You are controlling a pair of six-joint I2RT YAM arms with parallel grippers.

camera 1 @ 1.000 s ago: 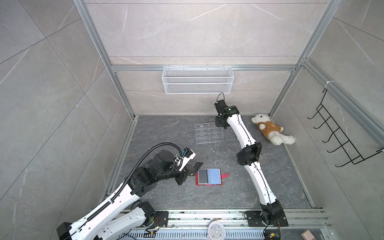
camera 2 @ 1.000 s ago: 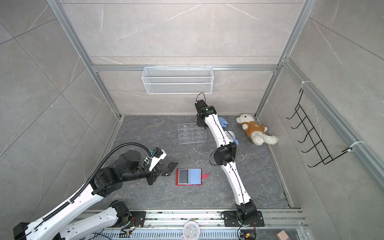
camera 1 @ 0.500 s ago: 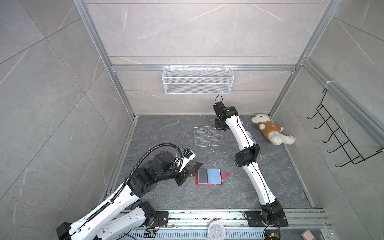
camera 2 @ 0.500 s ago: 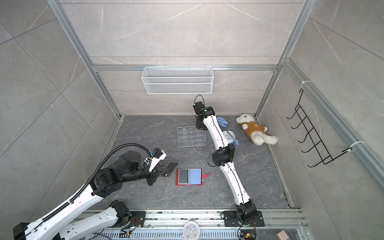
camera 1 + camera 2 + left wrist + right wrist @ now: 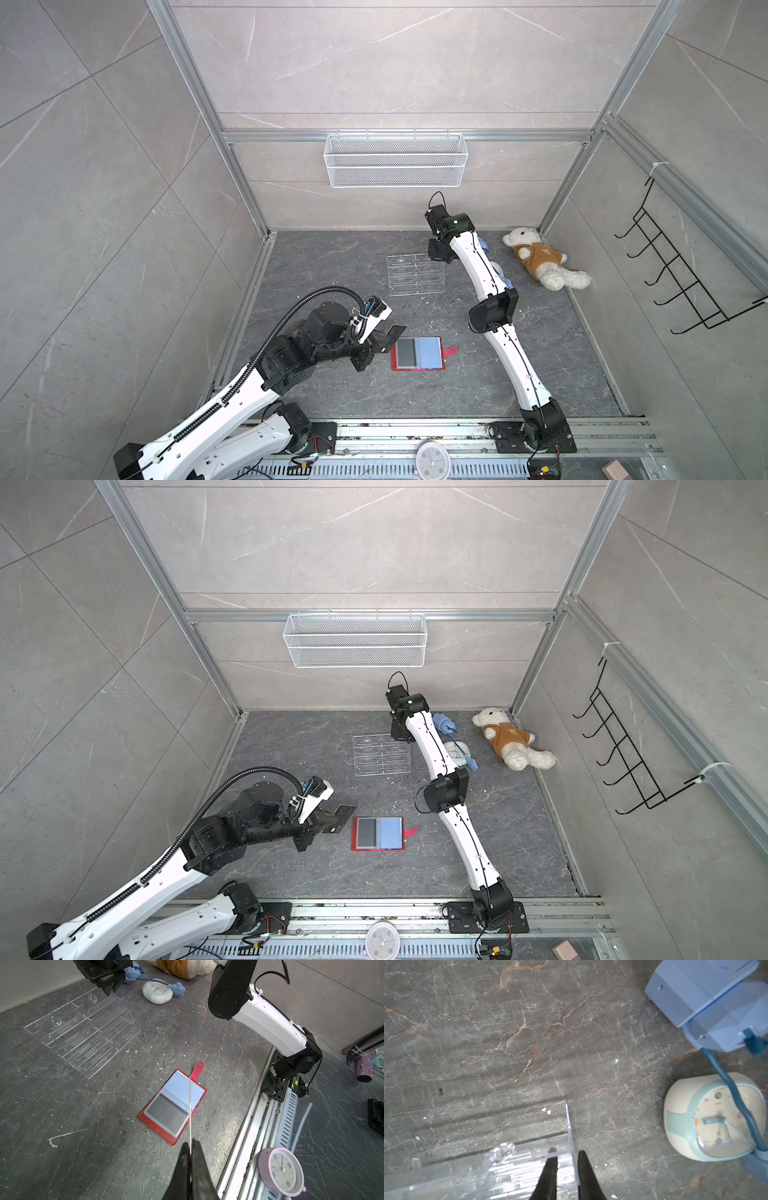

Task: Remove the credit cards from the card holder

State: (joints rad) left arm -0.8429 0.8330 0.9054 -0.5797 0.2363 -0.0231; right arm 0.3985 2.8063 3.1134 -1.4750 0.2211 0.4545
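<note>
Pale grey marble-look tiled walls (image 5: 374,62), framed by silver aluminium profiles (image 5: 201,104), enclose a dark grey veined stone desk (image 5: 332,266). A white wire-mesh basket (image 5: 395,166) hangs on the back wall, and a black wire hook rack (image 5: 681,266) on the right wall. The light is even.

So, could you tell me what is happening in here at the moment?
The left gripper is shut on one black credit card, held just beside the red card holder, which lies open. A second dark card sits inside it, not yet out. The right gripper is at the clear acrylic stand, jaws straddling a side wall; whether they pinch it is unclear.
</note>
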